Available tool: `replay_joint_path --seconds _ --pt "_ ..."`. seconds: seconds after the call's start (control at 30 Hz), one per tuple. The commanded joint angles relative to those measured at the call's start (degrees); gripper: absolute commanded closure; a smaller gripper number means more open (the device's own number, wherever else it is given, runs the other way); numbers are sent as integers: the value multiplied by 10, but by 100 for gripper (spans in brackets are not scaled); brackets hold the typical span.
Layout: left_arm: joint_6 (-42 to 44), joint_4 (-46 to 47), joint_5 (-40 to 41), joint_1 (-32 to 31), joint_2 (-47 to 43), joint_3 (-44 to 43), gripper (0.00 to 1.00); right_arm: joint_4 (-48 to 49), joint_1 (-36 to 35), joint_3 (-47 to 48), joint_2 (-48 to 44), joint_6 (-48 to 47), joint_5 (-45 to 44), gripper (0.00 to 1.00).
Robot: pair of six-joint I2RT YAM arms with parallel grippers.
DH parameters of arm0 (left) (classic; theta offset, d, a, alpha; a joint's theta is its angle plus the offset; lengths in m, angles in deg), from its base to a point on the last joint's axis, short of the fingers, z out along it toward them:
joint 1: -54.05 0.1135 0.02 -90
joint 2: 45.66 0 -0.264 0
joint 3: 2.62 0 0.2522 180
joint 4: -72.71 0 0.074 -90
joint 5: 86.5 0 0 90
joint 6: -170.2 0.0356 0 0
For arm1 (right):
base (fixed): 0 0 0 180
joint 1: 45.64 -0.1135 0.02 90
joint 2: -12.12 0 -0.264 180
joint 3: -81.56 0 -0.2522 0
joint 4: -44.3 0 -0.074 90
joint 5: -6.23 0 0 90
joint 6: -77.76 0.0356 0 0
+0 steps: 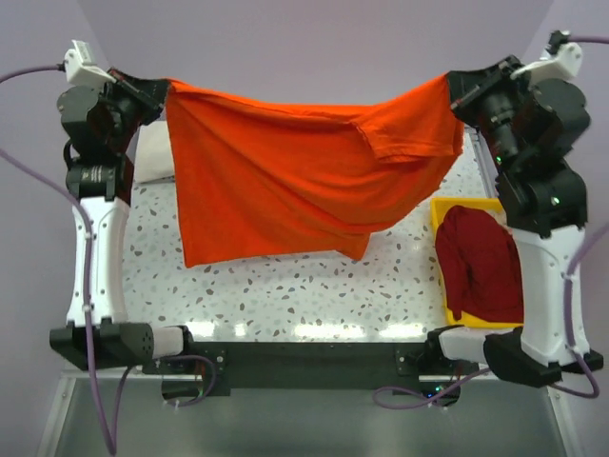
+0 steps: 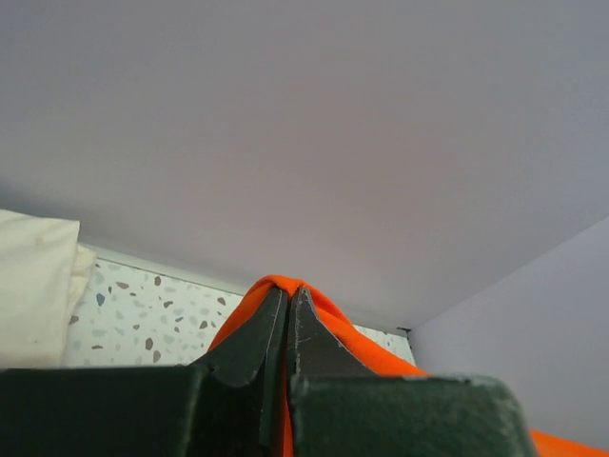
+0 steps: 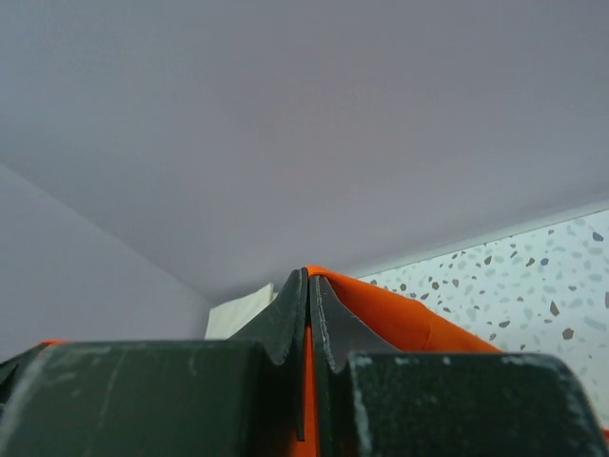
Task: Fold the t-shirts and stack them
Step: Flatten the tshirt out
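Orange t-shirt (image 1: 285, 181), 1 item, is suspended over the speckled table (image 1: 285, 295) between left gripper (image 1: 162, 91) and right gripper (image 1: 455, 89), both clenched on thin pinches of its upper edge; slippage is risked under added tension, and a crooked lay-down is risked from the bunched right side.

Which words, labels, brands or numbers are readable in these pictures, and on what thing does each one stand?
None can be read.
The orange shirt, held by the left gripper and right gripper, shows no print or label.
The red shirt, yellow tray and cream shirt are plain.
No marking on the arms is legible.
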Motion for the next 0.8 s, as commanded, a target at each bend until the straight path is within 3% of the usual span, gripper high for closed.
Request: replay_joint_path --seconds 0.0,0.1,0.17,0.33,0.37,0.4,0.47,0.57,0.77 --pt "-29 110 -39 6 81 -13 100 125 4 -22 88 -20 -3 100" --pt "-61 218 -73 7 164 -22 100 196 10 8 175 -22 5 100" --pt "-88 249 -91 10 244 -74 100 223 15 70 221 -21 20 100" --pt "-147 258 -172 32 426 -324 100 181 18 355 389 -23 37 100" --pt "-150 243 -190 38 441 -359 100 181 17 365 390 -24 35 100" --pt "-153 236 -199 42 455 -402 100 194 19 358 382 -23 28 100" --pt "-152 230 -211 53 444 -402 100 218 19 268 318 -24 15 100" --pt "-130 234 -211 60 385 -317 100 254 19 108 218 -20 8 100" --pt "-111 272 -190 62 255 -18 100 218 20 -167 84 2 9 100"
